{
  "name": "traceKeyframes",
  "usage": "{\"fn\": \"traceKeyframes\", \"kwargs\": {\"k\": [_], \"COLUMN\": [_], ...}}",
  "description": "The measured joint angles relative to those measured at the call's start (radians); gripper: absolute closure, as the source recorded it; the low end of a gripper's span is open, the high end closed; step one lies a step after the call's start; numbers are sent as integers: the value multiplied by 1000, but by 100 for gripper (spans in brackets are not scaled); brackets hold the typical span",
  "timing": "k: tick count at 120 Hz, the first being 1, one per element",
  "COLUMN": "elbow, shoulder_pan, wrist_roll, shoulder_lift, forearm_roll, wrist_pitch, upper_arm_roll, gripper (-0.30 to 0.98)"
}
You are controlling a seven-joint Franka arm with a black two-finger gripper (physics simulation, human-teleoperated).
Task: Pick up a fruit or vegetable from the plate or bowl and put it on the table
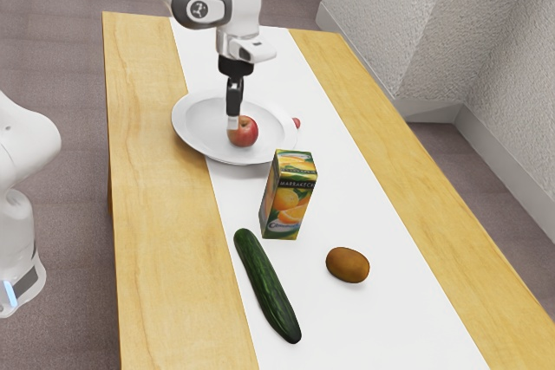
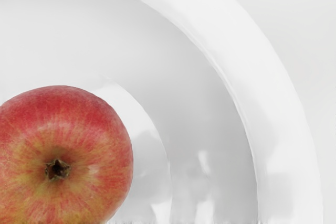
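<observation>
- Exterior view: the apple [image 1: 245,133] sits inside the white plate [image 1: 182,121], toward the side nearer the carton [image 1: 289,198]; in the wrist view its blossom end faces up at the camera.
- The gripper [image 1: 232,123] points down into the plate, its tip right at the apple, on the flank toward the exterior view's left. Whether the two touch cannot be told.
- How wide the gripper stands, and whether it has hold of the apple, cannot be told from these angles.
- Reaching the fruit looks all but done; no lift shows. A sure grip, the raising, the carry over the rim and the setting down on the table [image 1: 154,231] appear to be left.
- A small red thing [image 1: 297,123] peeks out by the plate's rim, toward the exterior view's right, too hidden to name.
- Past the carton, well apart from the plate, lie the cucumber [image 1: 267,288] and the kiwi [image 1: 348,265], both on the white runner [image 1: 347,188]. Bare wood beside the plate, toward the exterior view's left, would likely make an easy landing spot.
</observation>
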Motion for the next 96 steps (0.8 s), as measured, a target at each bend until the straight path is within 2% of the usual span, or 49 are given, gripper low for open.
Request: {"fn": "traceKeyframes", "kwargs": {"k": [15,46,96], "elbow": [2,-4,-2], "shoulder_pan": [-50,-71,-208], "wrist_roll": [3,6,9], "shoulder_lift": [0,6,5], "forearm_roll": [9,42,68], "wrist_pitch": [16,112,192], "upper_arm_roll": [65,107,281], "gripper": [2,2,2]}}
